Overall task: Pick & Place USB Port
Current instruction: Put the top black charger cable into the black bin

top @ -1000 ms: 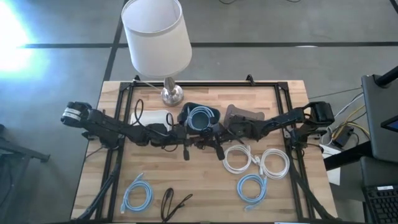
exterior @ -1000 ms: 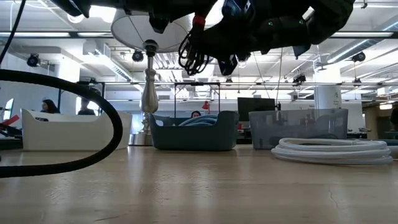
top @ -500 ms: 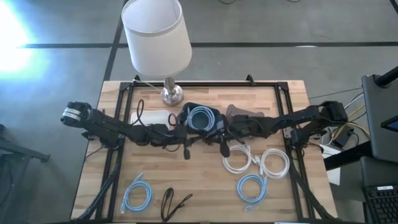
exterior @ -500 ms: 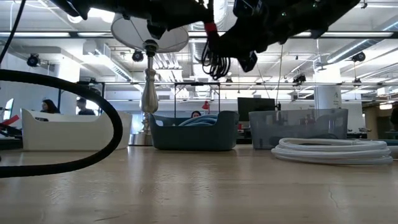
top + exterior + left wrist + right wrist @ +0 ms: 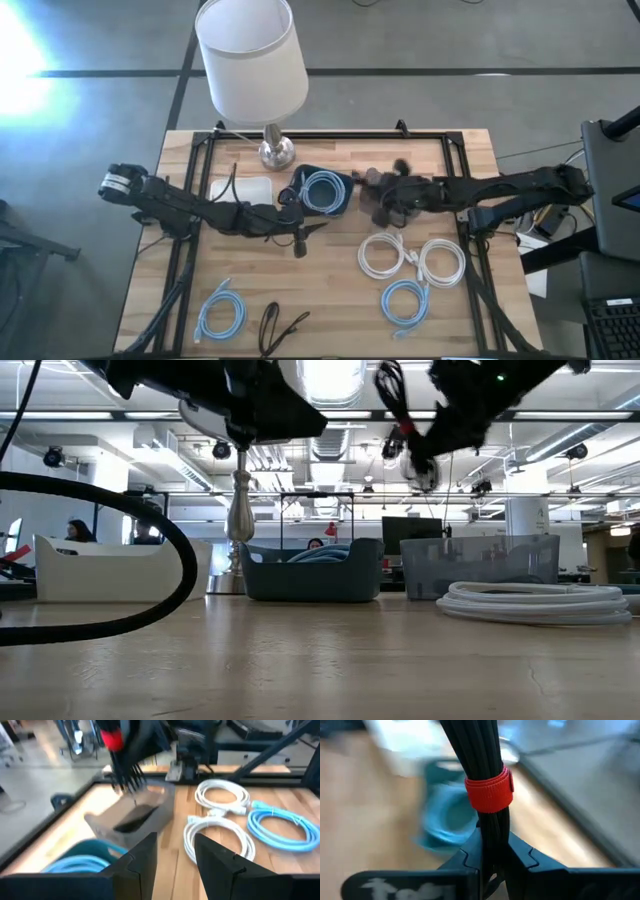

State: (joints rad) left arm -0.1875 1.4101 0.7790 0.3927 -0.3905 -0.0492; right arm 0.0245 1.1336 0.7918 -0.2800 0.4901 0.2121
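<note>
Right wrist view: right gripper (image 5: 489, 854) clamping red-banded black cable bundle (image 5: 481, 780).

Bright overhead lighting; wrist views blurred (motion).

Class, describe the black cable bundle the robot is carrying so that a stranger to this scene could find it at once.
Start at the lamp at the table's far edge, then come to the grey bin right of the blue bin. Above the grey bin, the right tool grips the black cable bundle. Unlike the white and blue coils lying on the table, it is black, lifted, and bound by a red strap.
</note>
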